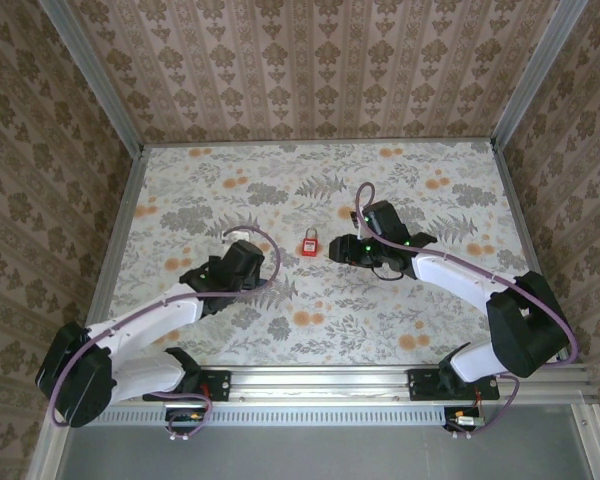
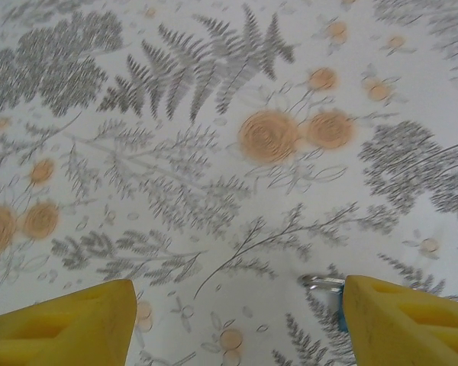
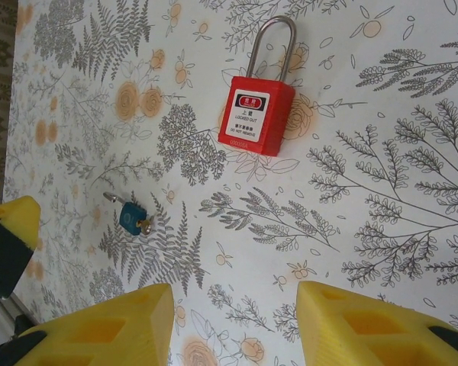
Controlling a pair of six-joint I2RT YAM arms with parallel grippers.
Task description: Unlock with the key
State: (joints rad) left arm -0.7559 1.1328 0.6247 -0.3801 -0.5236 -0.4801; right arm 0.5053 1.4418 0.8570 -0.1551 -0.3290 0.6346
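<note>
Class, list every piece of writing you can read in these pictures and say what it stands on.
"LOCKED OUT": white label on the red padlock.
Other lines on that label, and the line stamped beneath it: too small to read.
Key: no writing visible.

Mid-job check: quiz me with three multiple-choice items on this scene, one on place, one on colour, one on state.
1. Relative to the padlock, the key lies: A) in its keyhole; B) on top of it; C) apart, on the table.
2. Padlock body: A) blue; B) red; C) green.
3. Right gripper: A) open, empty; B) shut on key; C) shut on padlock.
Answers: 1 C, bare table separates them; 2 B, its body is red; 3 A, its jaws stand apart, nothing between.
</note>
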